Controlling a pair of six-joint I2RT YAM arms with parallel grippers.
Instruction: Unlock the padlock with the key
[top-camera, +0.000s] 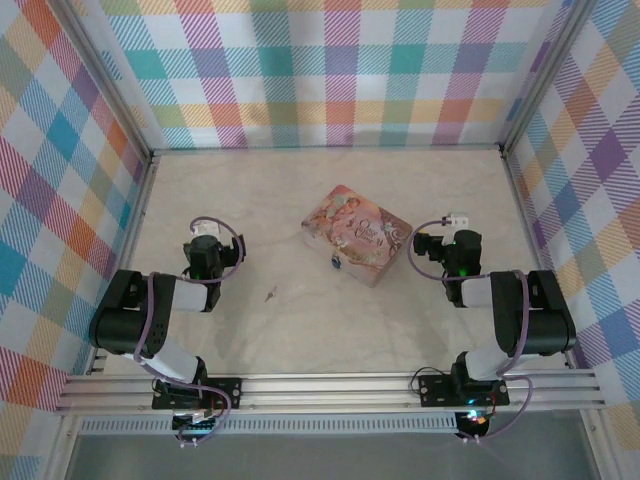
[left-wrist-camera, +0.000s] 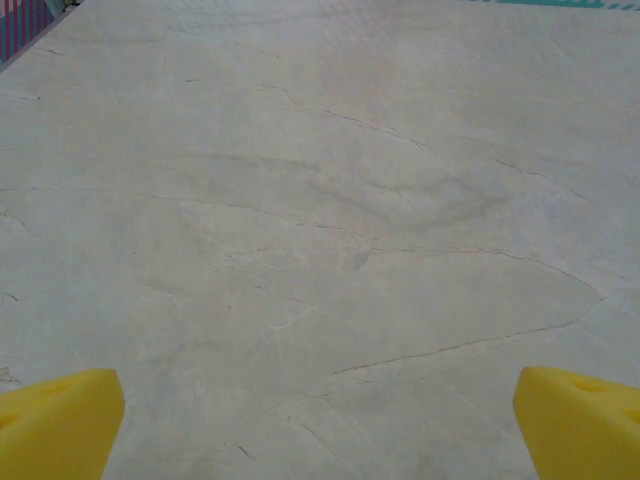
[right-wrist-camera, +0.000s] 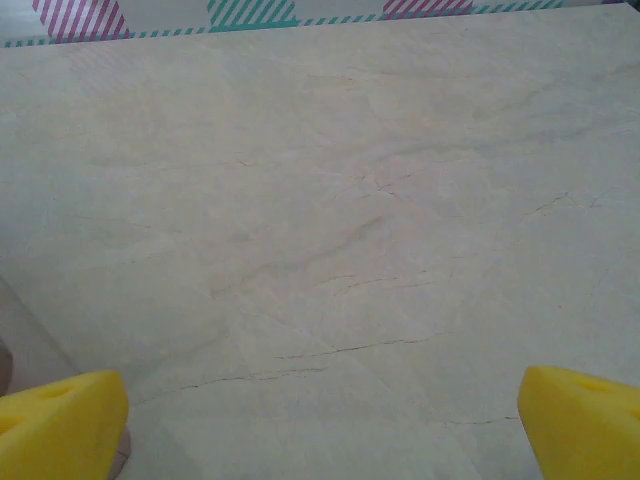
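- Step in hand: the very start, as I judge it. Nothing is picked up yet, and both arms sit drawn in close to their bases.
- The left end effector (left-wrist-camera: 320, 428) is released, with its yellow fingertips (left-wrist-camera: 56, 422) spread wide over bare marbled worktop (top-camera: 300, 335) and nothing between them.
- The right end effector (right-wrist-camera: 320, 430) is likewise released and empty, hovering low over the worktop just right of the pink illustrated tin (top-camera: 358, 233).
- The key (top-camera: 270, 294) lies flat on the open worktop, a thin brownish sliver between the left arm and the tin. It is nearer the left arm and apart from both.
- The padlock (top-camera: 337, 262) is a small bluish-silver speck at the tin's near-left edge. Whether it hangs from a clasp or merely rests against the tin is too small to tell.
- Next move, in my judgement: the left arm is the better placed for the key. It would need to swing right and toward the bases, bring its tips down either side of the sliver and pinch it.
- The difficulty is the key's thinness on a hard surface: the tips may slide over it or push it away.
- The right arm could then steady the padlock for insertion.
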